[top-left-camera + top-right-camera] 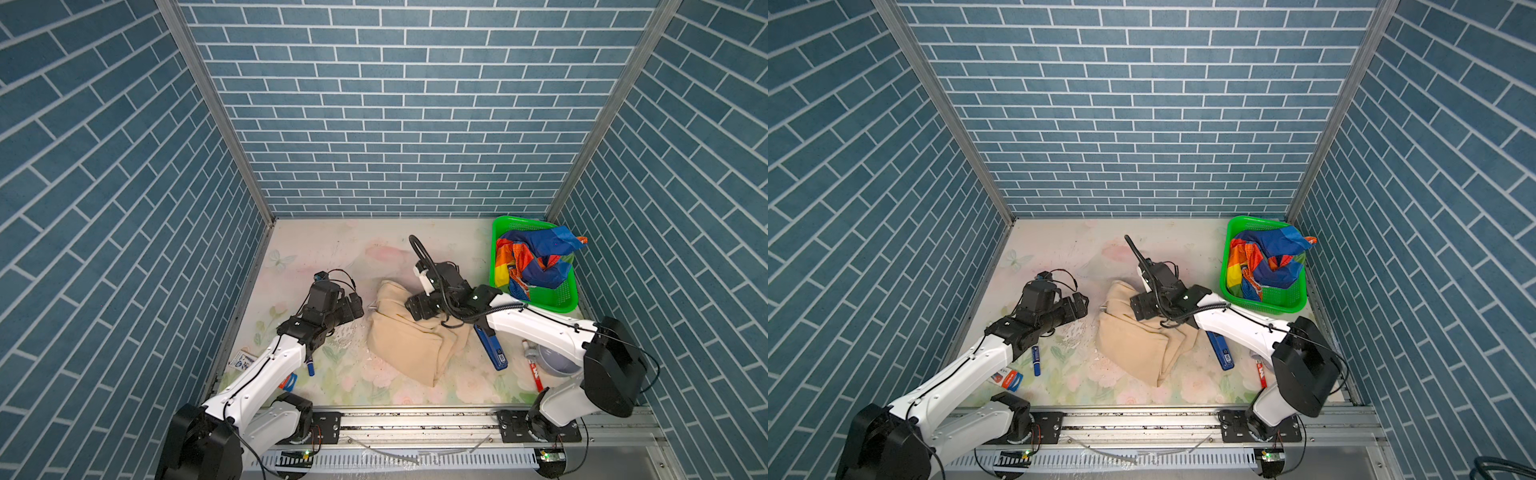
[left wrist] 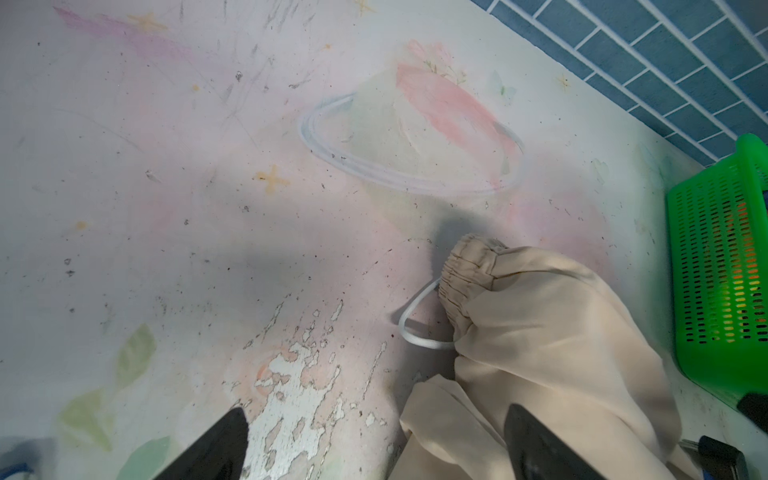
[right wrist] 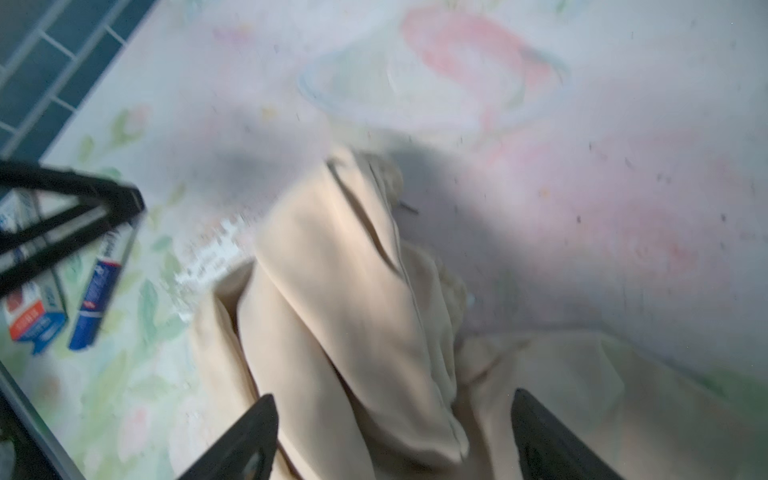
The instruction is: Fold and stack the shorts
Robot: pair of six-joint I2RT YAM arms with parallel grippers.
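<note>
The beige shorts (image 1: 405,345) lie mid-desk (image 1: 332,249) in a rumpled, half-folded heap. The right gripper (image 3: 394,397) hovers over them, jaws spread and pinching nothing. The left gripper (image 2: 374,415) sits just beside, jaws also spread. A careless grasp could snag the loose drawstring (image 2: 411,328) and drag the fold apart. Farther back, the rainbow shorts (image 1: 536,259) sit bunched and unfolded in the green basket (image 1: 555,306).

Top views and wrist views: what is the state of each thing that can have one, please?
beige shorts, half-folded on the table, not held
rainbow shorts, bunched in the green basket, one corner over its rim
green basket, upright, holding the rainbow shorts
left gripper, open, empty, beside the beige shorts
right gripper, open, above the beige shorts
</note>
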